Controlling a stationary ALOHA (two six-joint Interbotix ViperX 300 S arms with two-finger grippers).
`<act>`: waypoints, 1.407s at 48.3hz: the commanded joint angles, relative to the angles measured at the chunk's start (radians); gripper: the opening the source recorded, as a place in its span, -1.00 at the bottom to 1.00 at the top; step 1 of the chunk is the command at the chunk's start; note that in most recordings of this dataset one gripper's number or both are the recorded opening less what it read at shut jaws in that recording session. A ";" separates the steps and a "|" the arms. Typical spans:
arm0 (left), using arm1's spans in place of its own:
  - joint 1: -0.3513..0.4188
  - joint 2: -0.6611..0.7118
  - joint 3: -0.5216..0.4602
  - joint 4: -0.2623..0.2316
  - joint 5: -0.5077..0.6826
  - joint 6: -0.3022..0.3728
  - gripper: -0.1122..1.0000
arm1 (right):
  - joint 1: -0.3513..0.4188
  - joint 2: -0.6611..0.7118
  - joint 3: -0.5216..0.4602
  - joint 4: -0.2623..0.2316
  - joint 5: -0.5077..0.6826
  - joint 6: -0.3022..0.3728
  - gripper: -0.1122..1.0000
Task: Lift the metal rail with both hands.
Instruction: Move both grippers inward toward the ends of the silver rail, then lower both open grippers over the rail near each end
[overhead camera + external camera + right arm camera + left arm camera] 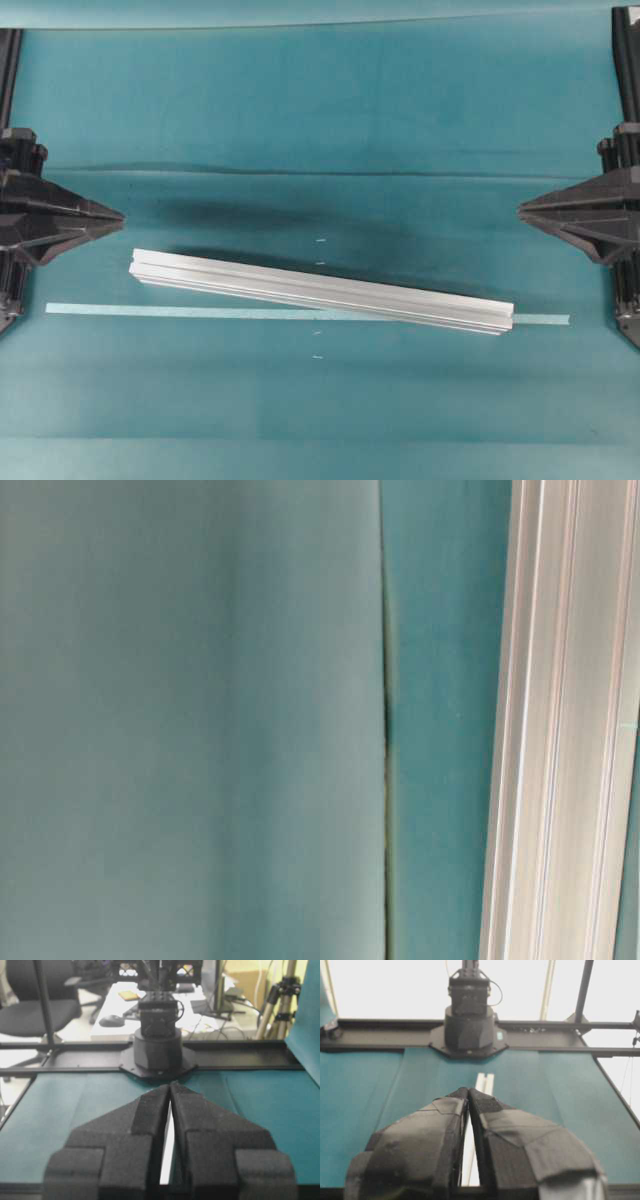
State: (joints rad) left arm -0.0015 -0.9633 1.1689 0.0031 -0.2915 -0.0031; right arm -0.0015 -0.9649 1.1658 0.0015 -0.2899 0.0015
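Observation:
The metal rail (320, 291) is a long silver grooved bar lying slightly slanted across the middle of the teal table. The table-level view shows it close up as pale ridges (560, 730). My left gripper (120, 214) hovers at the left edge, fingertips together, apart from the rail's left end. My right gripper (521, 209) mirrors it at the right edge, also shut and holding nothing. In the left wrist view the shut gripper (468, 1091) points along the rail (485, 1082). In the right wrist view the rail (167, 1147) shows through the slit behind the shut gripper (170, 1085).
A thin pale-teal tape strip (100, 309) runs across the table under the rail. Small white marks (320, 241) sit near the middle. Each wrist view faces the opposite arm's base (469, 1030) (158, 1050). A fold in the teal cloth (386, 730) runs beside the rail.

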 commanded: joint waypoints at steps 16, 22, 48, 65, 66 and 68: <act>0.078 0.121 -0.245 0.015 0.318 -0.071 -0.88 | 0.002 0.015 -0.156 0.112 0.511 0.147 -0.83; 0.067 0.181 -0.324 0.015 0.443 -0.087 -0.89 | -0.003 0.049 -0.235 0.112 0.695 0.229 -0.83; 0.078 0.448 -0.574 0.018 0.963 0.015 -0.89 | -0.003 0.279 -0.397 0.112 1.063 0.285 -0.83; 0.058 0.581 -0.672 0.018 1.154 0.114 -0.89 | -0.003 0.545 -0.531 0.080 1.246 0.273 -0.83; 0.058 0.586 -0.672 0.020 1.158 0.114 -0.89 | -0.002 0.561 -0.541 0.078 1.258 0.273 -0.83; 0.057 0.595 -0.672 0.018 1.170 0.118 -0.88 | -0.002 0.600 -0.566 0.075 1.287 0.273 -0.83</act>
State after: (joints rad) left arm 0.0552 -0.3728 0.5216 0.0199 0.8652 0.1104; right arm -0.0031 -0.4203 0.6458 0.0844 0.9618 0.2777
